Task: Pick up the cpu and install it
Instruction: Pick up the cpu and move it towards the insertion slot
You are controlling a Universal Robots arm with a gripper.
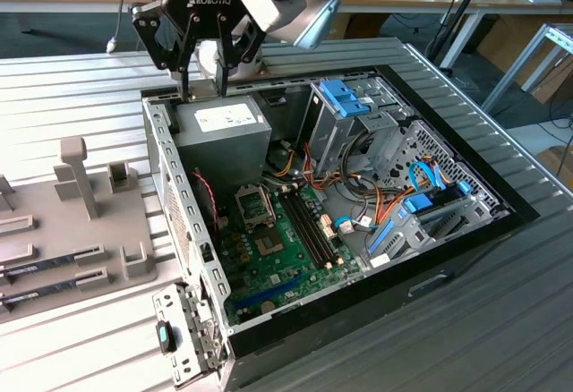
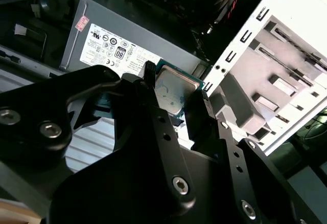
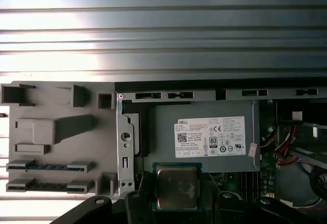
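The cpu point(image 2: 176, 88), a small square chip with a dull silver top and a thin green rim, is clamped by two of its edges between my black fingers point(image 2: 149, 75). In the first wrist view the cpu point(image 3: 177, 186) hangs over the near edge of the grey power-supply box point(image 3: 204, 137). My gripper point(image 1: 202, 88) is shut on it and hovers above the back corner of the open computer case, over the power supply point(image 1: 224, 137). The metal socket frame point(image 1: 253, 204) lies on the green motherboard point(image 1: 286, 253), lower and further into the case.
A grey fixture tray point(image 1: 72, 222) with slots and upright posts sits outside the case on the exterior view's left; memory sticks point(image 1: 36, 271) lie in it. Drive cages point(image 1: 358, 123), cable bundles point(image 1: 358, 204) and the case wall point(image 1: 179, 222) surround the motherboard. The table is ribbed metal point(image 3: 163, 29).
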